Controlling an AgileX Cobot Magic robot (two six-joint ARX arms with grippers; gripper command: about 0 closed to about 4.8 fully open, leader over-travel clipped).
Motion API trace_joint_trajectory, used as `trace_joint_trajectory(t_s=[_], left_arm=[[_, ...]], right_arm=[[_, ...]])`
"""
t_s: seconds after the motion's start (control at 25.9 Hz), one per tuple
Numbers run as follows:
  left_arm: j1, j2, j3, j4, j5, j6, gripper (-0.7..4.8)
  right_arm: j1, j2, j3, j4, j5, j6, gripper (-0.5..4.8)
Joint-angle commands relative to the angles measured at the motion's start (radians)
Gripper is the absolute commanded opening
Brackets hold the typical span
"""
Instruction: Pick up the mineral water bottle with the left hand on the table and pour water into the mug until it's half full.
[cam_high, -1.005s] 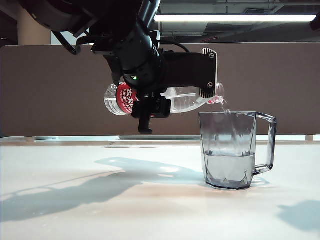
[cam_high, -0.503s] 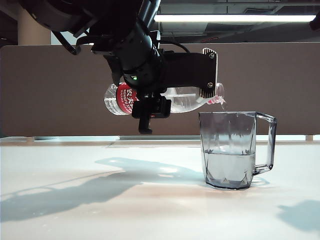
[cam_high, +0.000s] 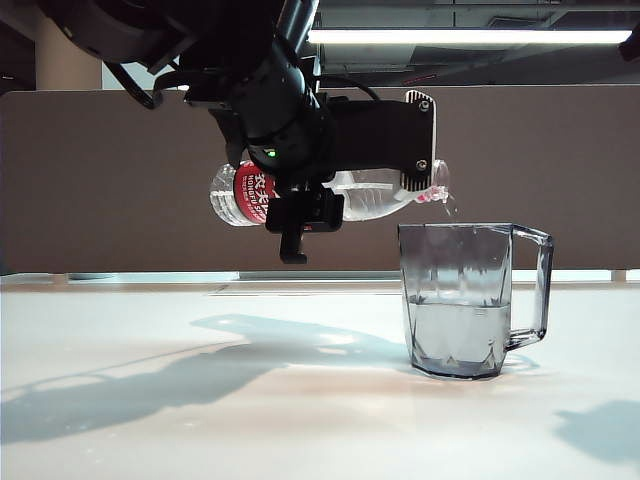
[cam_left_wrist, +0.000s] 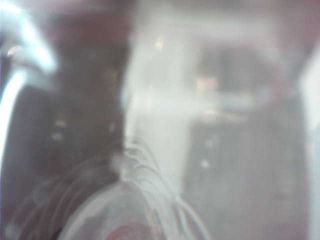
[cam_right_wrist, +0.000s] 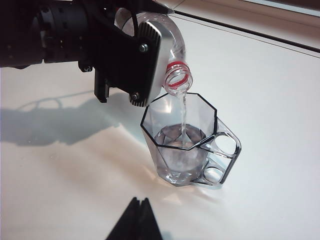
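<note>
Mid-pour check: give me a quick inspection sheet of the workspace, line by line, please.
Surface: white table, glossy, no spill seen.
Job's things: mineral water bottle tipped near level, thin stream of water falling into the mug; mug upright, roughly half full.
Clutter: nothing seen.
Grippers: left claw clamped on the bottle above the mug; right claw shut, well above the table, facing the mug.
Cables: black cable on the left arm.
Surroundings: brown partition, ceiling light.

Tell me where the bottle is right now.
In the exterior view the bottle lies nearly level in the air, left of centre, clamped in the left gripper, its mouth just over the rim of the mug to the right.
</note>
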Motion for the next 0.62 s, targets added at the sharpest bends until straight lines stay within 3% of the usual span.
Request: trace_joint_trajectory(t_s=[0.04,0.23,0.46,0.62], left_arm=[[0.001,-0.01,0.01,0.039,-0.003,0.0,2.33],[0.001,-0.01,0.01,0.039,-0.003,-0.046,2.33],[0.0,-0.012,0.01,0.038,-0.013,-0.209,2.33],[0.0,-0.013,0.01,0.038,-0.011,-0.272,2.33]], right_arm=[[0.0,0.0,0.007,0.018,-0.002,0.003,-0.02],[0.0,0.0,0.007,0.018,-0.002,0.003,-0.02],[0.0,0.0,0.007,0.018,-0.002,0.003,-0.02],[0.0,-0.001,0.007,0.018,-0.002,0.003,-0.02]])
